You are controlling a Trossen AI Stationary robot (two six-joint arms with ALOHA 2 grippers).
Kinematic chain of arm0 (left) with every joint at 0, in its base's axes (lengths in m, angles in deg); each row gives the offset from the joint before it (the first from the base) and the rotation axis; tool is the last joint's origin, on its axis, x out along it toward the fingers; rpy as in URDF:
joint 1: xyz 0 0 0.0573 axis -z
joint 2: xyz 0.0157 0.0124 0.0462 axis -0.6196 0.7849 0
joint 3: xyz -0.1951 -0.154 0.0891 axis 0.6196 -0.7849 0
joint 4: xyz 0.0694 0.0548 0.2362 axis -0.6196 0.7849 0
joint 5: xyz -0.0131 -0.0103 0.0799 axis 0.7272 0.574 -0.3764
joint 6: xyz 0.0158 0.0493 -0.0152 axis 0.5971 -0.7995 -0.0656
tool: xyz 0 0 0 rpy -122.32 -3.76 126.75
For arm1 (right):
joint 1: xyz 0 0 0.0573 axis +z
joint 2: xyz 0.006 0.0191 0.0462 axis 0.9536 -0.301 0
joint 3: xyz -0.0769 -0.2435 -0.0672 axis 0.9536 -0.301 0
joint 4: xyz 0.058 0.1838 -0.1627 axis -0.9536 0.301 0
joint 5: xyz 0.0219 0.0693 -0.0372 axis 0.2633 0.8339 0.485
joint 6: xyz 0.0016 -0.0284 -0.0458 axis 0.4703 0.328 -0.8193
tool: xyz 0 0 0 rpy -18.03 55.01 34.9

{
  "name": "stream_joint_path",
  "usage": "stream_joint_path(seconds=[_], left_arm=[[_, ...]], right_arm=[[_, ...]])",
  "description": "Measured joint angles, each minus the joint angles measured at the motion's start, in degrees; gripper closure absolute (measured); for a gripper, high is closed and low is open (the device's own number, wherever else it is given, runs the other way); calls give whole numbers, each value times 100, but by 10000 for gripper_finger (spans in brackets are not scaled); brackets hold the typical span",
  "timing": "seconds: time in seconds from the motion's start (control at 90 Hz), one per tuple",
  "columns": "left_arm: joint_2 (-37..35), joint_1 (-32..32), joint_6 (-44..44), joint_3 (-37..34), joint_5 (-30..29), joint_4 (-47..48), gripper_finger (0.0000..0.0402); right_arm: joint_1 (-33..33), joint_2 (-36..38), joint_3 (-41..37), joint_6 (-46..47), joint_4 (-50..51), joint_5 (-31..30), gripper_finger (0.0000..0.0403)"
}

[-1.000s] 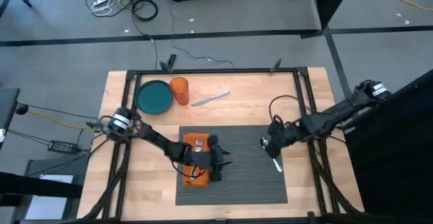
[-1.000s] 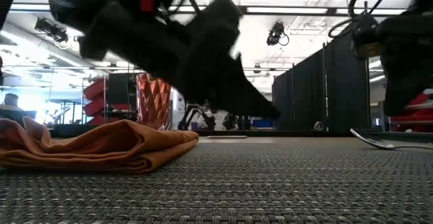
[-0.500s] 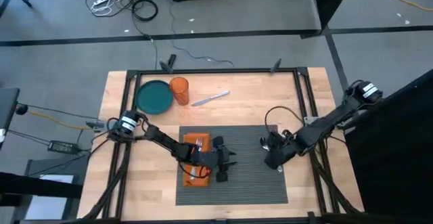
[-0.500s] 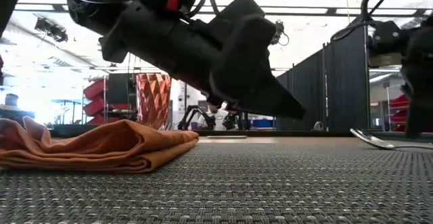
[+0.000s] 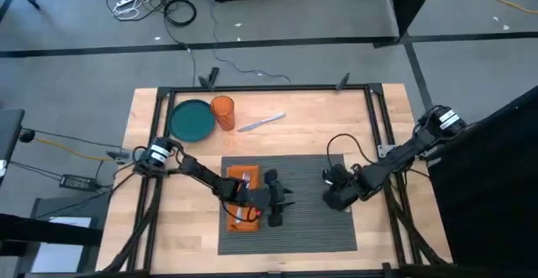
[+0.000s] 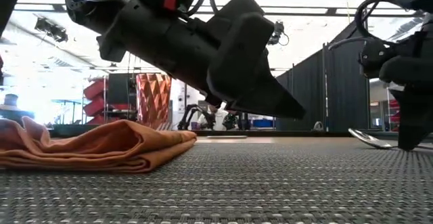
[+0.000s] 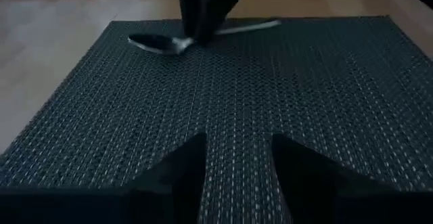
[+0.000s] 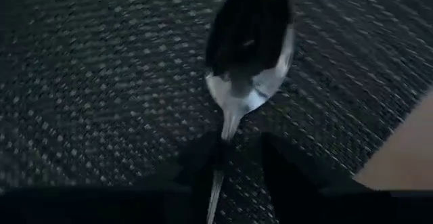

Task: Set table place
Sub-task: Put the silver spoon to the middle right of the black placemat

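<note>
1. The dark grey placemat is lying flat on the near middle of the wooden table, and both arms are working over it.
2. The left gripper is hovering low over the mat's left-centre, just beside the orange napkin. In its own wrist view the two dark fingers are standing apart with bare weave between them, holding nothing.
3. From table height, that gripper is hanging clear above the mat, with the folded napkin lying rumpled to its side.
4. Over on the mat's right side, the right gripper is sitting down low, right at a spoon.
5. The right wrist view is showing the spoon lying on the weave, bowl pointing away from the gripper and handle running back between the fingertips. The fingers are bracketing the handle with a gap on one side, so I cannot tell whether they are clamping it.
6. The left wrist view is catching the same spoon flat on the mat's far edge, with the right arm's dark finger standing over its neck.
7. At the table's far left, a teal plate and an orange cup are sitting side by side, with a knife lying just to their right on bare wood, all well apart from the mat.
</note>
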Motion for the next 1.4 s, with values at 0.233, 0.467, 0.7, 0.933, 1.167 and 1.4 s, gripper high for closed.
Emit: stream_joint_path(seconds=[0.233, 0.467, 0.7, 0.933, 1.167, 1.4], left_arm=[[0, 0, -8, 0, 0, -2, 250], [-2, 0, -17, -4, 0, -4, 250], [-2, 0, -17, -4, 0, -6, 250], [-2, 0, -17, -4, 0, -34, 250], [-2, 0, 8, -4, -2, -42, 250], [-2, 0, 18, -4, -2, -37, 250]], right_arm=[[2, -8, 11, 931, 223, 22, 398], [9, -8, 13, 1984, 198, 43, 401], [233, -2, 136, 2808, 205, 567, 401], [484, -6, 134, 3392, 302, 371, 399], [599, -6, 133, 3487, 317, 196, 361], [590, 173, 138, 2827, 734, 280, 300]])
